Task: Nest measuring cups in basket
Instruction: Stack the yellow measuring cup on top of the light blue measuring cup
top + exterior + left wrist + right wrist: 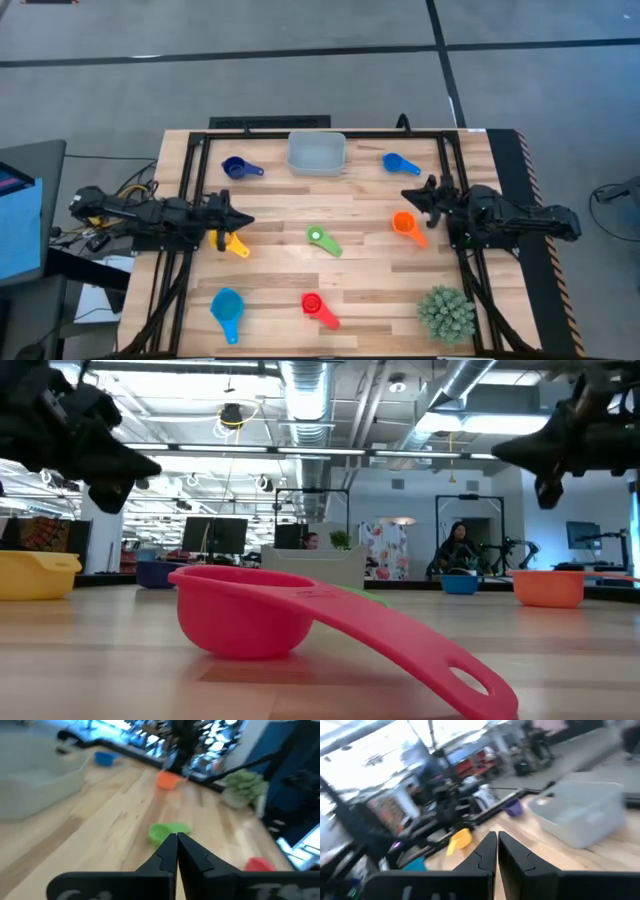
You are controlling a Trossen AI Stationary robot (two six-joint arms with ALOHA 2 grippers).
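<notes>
Seven measuring cups lie scattered on the wooden table, each resting on its bowl and handle. They are dark blue [238,168], blue [398,163], orange [406,226], green [322,239], yellow [235,244], light blue [227,308] and red [318,307]. The pale grey-blue basket [316,153] stands at the far edge, with nothing in it. My left gripper [240,220] is shut and hovers high near the yellow cup. My right gripper [408,195] is shut too, hovering between the blue and orange cups. In the wrist views, the left fingertips [176,836] and the right fingertips [497,835] meet.
A spiky green ball-shaped plant [446,312] sits at the near right corner. A black frame [270,133] runs around the table's edges. In the low view the red cup [245,610] lies closest, and both arms hang above the table. People are in the room behind.
</notes>
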